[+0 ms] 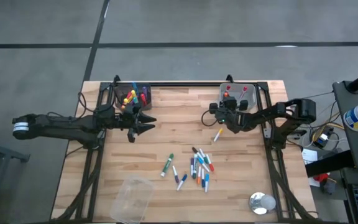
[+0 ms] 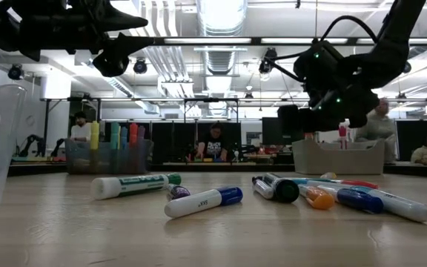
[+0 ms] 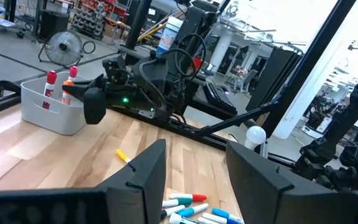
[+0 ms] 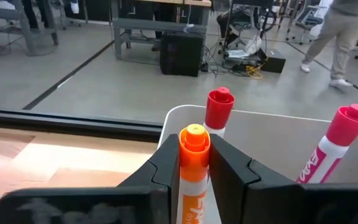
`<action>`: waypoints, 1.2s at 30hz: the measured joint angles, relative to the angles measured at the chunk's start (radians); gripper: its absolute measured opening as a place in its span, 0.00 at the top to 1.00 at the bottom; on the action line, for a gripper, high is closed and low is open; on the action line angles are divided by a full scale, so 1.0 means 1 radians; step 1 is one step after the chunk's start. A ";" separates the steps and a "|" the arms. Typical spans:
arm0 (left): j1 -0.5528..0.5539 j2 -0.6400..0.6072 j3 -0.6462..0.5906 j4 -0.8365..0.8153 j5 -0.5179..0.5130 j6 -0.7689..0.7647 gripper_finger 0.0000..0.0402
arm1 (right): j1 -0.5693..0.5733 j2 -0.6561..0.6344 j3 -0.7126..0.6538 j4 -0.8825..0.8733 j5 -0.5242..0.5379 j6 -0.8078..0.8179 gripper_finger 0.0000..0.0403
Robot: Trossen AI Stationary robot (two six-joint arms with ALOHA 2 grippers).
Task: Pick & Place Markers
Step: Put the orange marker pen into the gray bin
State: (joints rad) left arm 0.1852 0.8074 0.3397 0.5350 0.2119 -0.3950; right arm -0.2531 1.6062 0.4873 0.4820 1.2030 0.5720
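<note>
Judging by how things are lying, the sorting is sitting somewhere past the start but short of halfway. A dark bin [image 1: 133,96] at the far left corner of the worktop [image 1: 166,124] is already holding a cluster of coloured markers, and a pale bin [image 1: 238,94] at the far right is holding at least two red-capped ones. Still waiting are the loose markers [image 1: 199,168] heaped near the middle, a green-capped one [image 1: 167,164] just beside them, and a yellow one [image 1: 217,134] lying alone nearer the right arm.

The right hand [image 4: 194,163] is clamping an orange-capped marker [image 4: 194,155] upright between its fingers, hanging close to the pale bin's rim, so a drop looks near. The left hand [image 1: 143,121] is hanging with its fingers apart and nothing in them, between the dark bin and the heap.

The right wrist view is giving away that orange marker best; from above just its cap is peeking out by the arm. The overhead view is showing a clear tub [image 1: 131,198] and a small shiny disc [image 1: 261,202] at the near edge.
</note>
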 joint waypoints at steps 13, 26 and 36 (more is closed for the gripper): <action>0.000 0.000 0.000 0.002 0.000 -0.001 0.60 | 0.000 -0.016 -0.002 -0.006 -0.018 -0.015 0.79; 0.000 0.000 0.000 0.003 0.000 -0.001 0.60 | 0.000 -0.018 -0.002 -0.015 -0.021 -0.019 0.65; 0.000 0.000 0.000 0.002 0.000 -0.002 0.60 | 0.006 -0.072 -0.002 -0.013 0.002 -0.080 0.59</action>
State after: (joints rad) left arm 0.1851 0.8074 0.3397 0.5373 0.2123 -0.3965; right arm -0.2468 1.5344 0.4850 0.4686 1.2047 0.4923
